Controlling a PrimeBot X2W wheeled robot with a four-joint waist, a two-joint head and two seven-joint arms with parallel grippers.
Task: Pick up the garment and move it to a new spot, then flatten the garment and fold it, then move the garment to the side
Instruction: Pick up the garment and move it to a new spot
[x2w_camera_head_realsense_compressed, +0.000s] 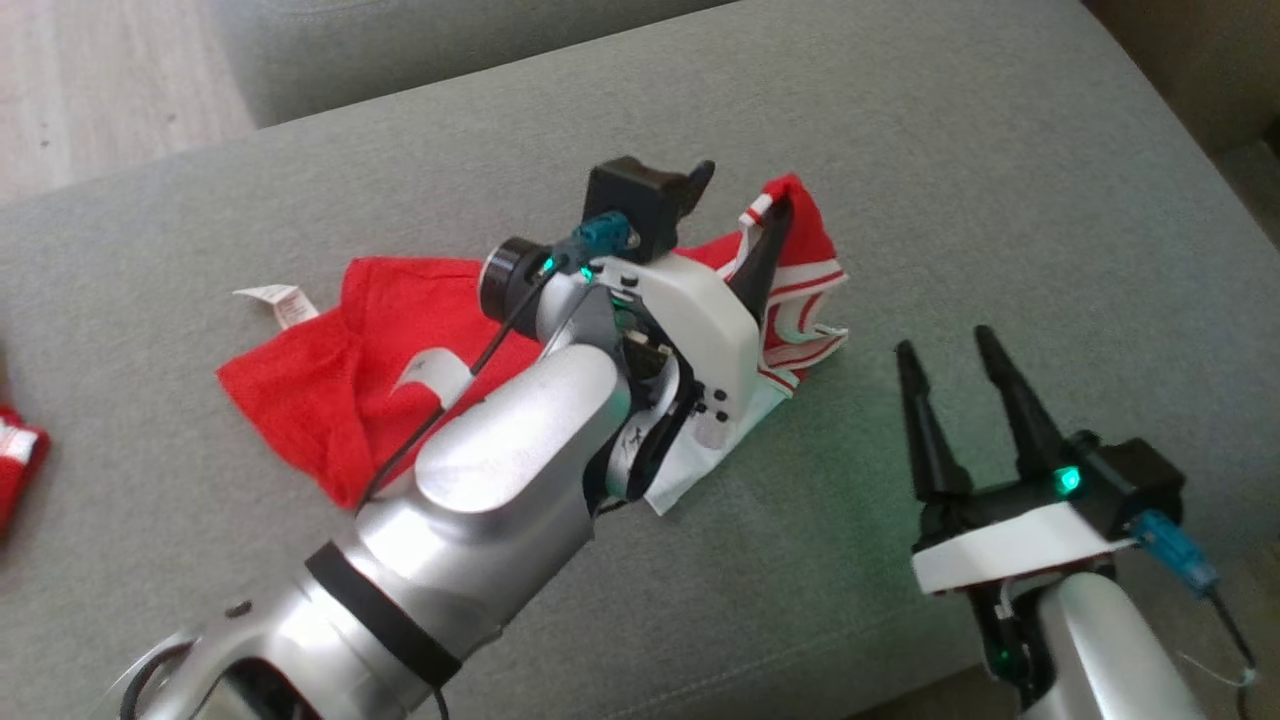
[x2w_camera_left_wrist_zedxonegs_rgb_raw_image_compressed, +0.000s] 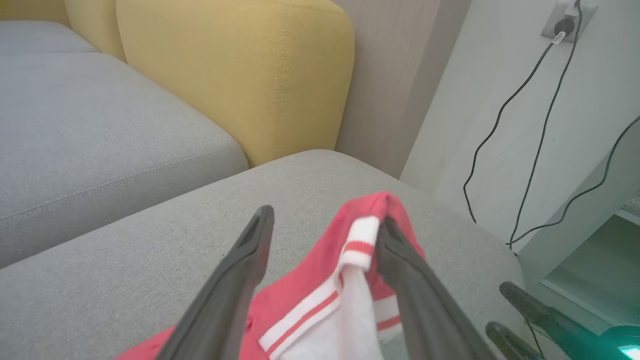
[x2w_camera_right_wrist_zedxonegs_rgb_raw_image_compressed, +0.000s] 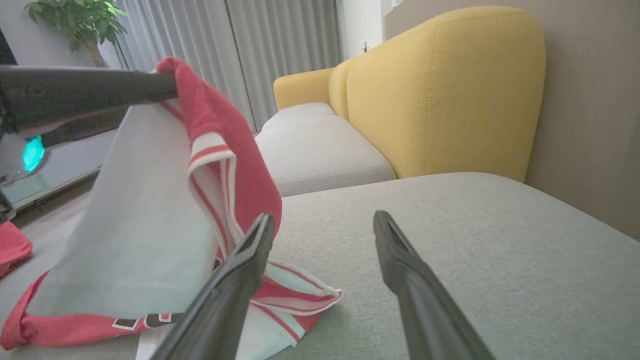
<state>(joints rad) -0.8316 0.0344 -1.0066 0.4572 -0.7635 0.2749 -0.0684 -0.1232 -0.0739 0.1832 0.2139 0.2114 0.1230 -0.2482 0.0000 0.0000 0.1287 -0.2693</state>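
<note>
Garment (x2w_camera_head_realsense_compressed: 330, 380): red with white panels and striped trim, crumpled on the grey sofa cushion (x2w_camera_head_realsense_compressed: 1000, 150). Most of it lies behind and under the left gripper (x2w_camera_left_wrist_zedxonegs_rgb_raw_image_compressed: 326, 217).

Left fingers are spread apart, not clamped. One striped corner of the garment is hooked over the tip of one finger (x2w_camera_left_wrist_zedxonegs_rgb_raw_image_compressed: 400, 270) and held up off the cushion, with white cloth hanging down from it like a tent. The other finger (x2w_camera_left_wrist_zedxonegs_rgb_raw_image_compressed: 250, 260) is bare, with grey cushion beyond its tip.

Right gripper (x2w_camera_head_realsense_compressed: 945, 340): fingers spread, nothing between them, low over bare cushion. The garment's striped edge lies near, off to the outside of one finger (x2w_camera_right_wrist_zedxonegs_rgb_raw_image_compressed: 240, 270). I cannot tell whether it touches.

A white label (x2w_camera_head_realsense_compressed: 275, 300) sticks out at the garment's far end, well away from both sets of fingers.
</note>
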